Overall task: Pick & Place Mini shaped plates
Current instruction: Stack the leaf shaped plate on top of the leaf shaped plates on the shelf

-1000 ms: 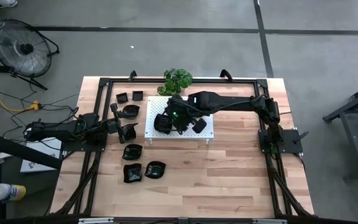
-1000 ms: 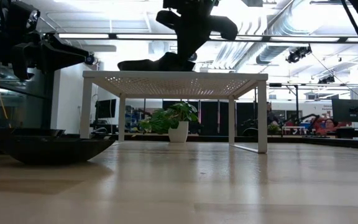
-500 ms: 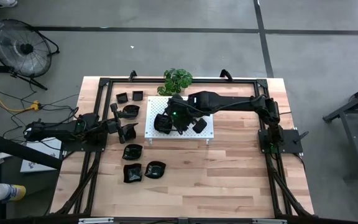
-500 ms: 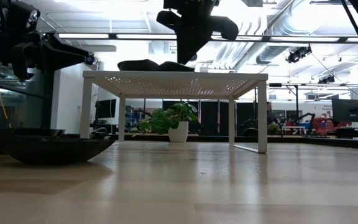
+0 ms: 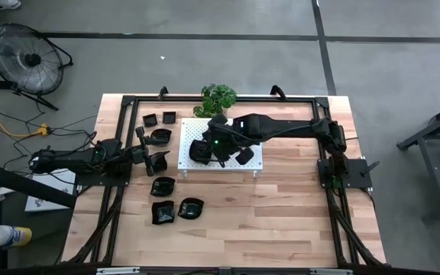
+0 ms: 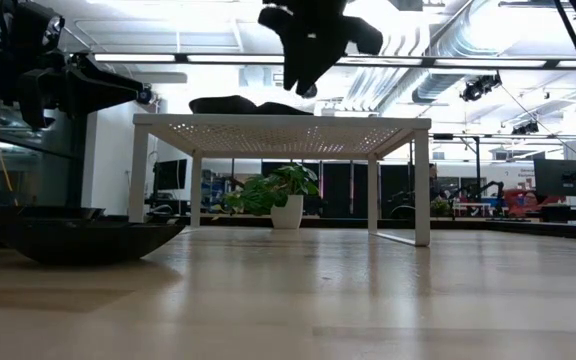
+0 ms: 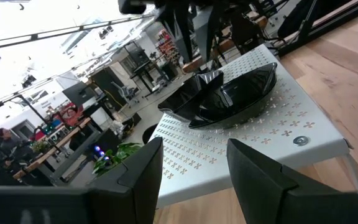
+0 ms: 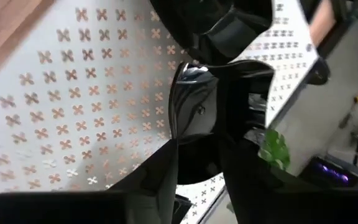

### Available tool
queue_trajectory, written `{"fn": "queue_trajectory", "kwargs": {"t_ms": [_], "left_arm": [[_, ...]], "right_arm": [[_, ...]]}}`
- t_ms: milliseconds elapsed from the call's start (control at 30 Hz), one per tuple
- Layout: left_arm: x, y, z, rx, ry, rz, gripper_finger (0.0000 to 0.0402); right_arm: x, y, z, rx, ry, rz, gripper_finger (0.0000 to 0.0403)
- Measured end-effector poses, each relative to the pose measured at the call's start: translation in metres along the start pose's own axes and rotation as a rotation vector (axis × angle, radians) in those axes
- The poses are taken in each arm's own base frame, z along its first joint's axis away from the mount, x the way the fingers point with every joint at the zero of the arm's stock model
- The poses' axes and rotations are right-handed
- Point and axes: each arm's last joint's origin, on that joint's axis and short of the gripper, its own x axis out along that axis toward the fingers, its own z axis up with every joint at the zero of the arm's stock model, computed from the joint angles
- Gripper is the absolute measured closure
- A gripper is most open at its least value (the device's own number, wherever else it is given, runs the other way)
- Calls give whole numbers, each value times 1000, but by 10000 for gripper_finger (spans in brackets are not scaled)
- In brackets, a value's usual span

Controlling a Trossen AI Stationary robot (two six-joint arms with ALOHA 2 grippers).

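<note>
— Hovering above the white perforated metal board (image 5: pixel 221 153), is the right gripper (image 6: pixel 303 75) carrying anything?
— No; its fingers are apart, just over a glossy black shallow mini plate (image 6: pixel 233 104) resting on the board.
— And the left gripper (image 5: pixel 161 160)?
— Beside the board, fingers (image 7: pixel 261 180) apart, empty; more black plates (image 5: pixel 177 208) sit on the wooden table (image 5: pixel 281 221).

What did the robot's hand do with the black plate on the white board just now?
The right hand let go of the black plate and lifted up off it; a second ago it was pressed down on that plate. The plate now lies by itself on the white board. The left hand, open, the plates on the table and the plant stayed put.
</note>
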Motion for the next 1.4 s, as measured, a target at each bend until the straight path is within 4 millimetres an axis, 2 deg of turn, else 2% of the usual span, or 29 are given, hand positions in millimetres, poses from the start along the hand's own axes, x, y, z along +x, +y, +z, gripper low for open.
{"fn": "queue_trajectory", "kwargs": {"t_ms": [333, 600, 833, 1067, 1300, 1400], "left_arm": [[0, 0, 0, 0, 0, 0, 227], [0, 0, 0, 0, 0, 0, 227], [0, 0, 0, 0, 0, 0, 227], [0, 0, 0, 0, 0, 0, 227], [0, 0, 0, 0, 0, 0, 227], [0, 0, 0, 0, 0, 0, 227]], "right_arm": [[-21, 23, 21, 82, -54, -4, 274], [-30, 50, 51, 28, -237, 144, 274], [-18, 73, 83, 21, -357, 232, 274], [3, 91, 112, -19, -455, 279, 274], [31, 100, 134, -63, -566, 313, 274], [48, 103, 139, -93, -563, 304, 274]]}}
